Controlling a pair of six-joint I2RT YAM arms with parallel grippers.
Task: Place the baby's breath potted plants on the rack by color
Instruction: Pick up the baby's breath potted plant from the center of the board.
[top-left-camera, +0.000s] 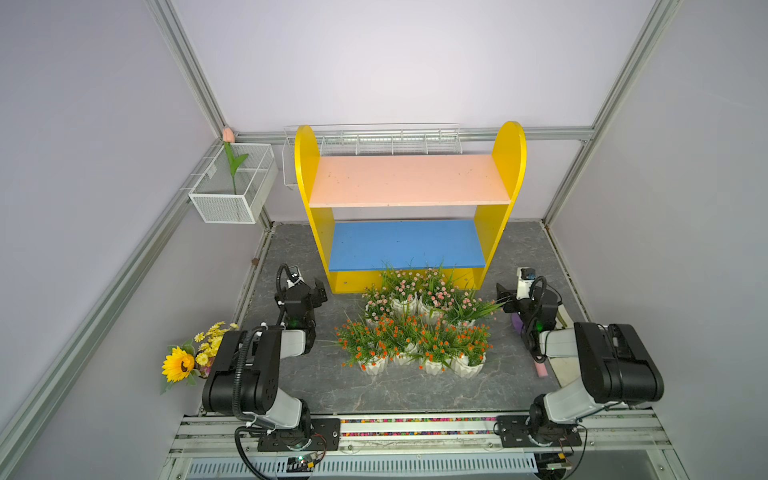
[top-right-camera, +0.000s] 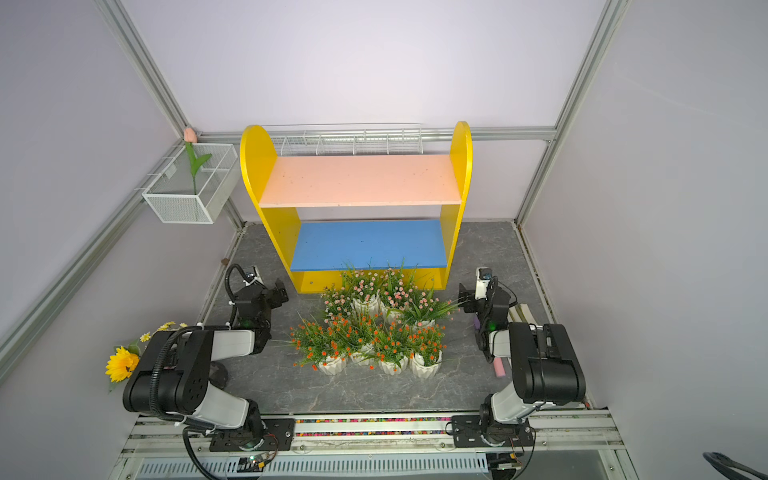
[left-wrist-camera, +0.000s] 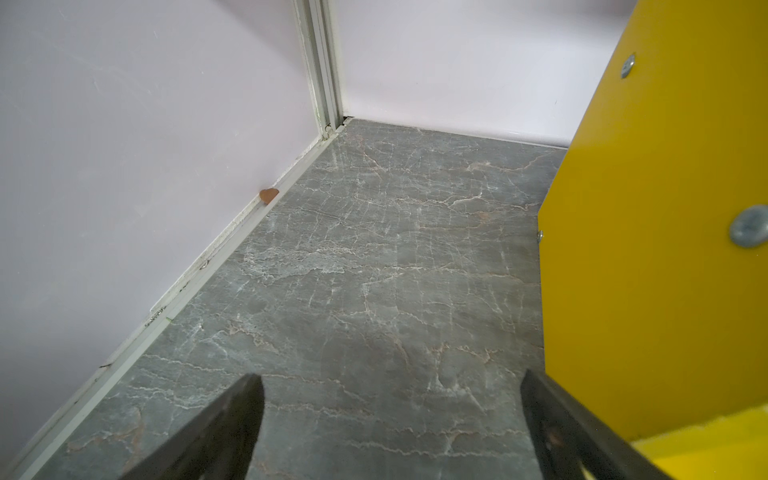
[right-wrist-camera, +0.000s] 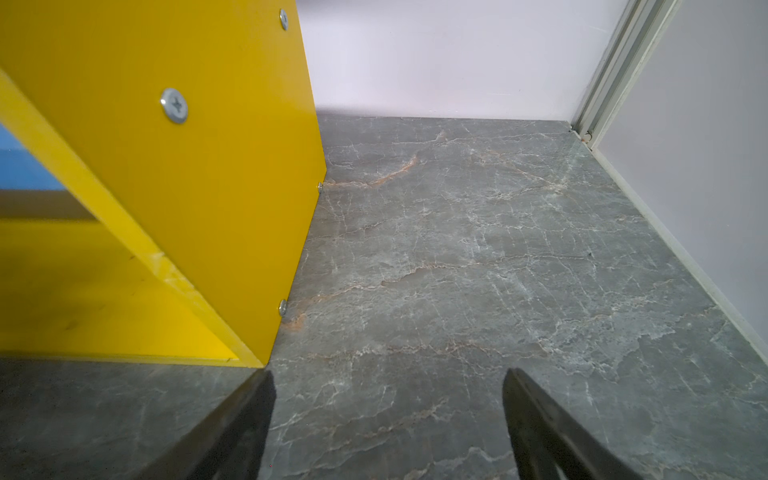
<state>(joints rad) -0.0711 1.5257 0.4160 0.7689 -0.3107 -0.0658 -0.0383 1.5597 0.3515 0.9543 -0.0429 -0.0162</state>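
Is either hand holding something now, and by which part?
Nothing is held. The left hand and the right hand are both open and empty.

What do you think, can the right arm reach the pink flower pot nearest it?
Probably yes. The right gripper is open and empty, and the nearest pink-bloom pot stands close beside it, with only its long leaves between them.
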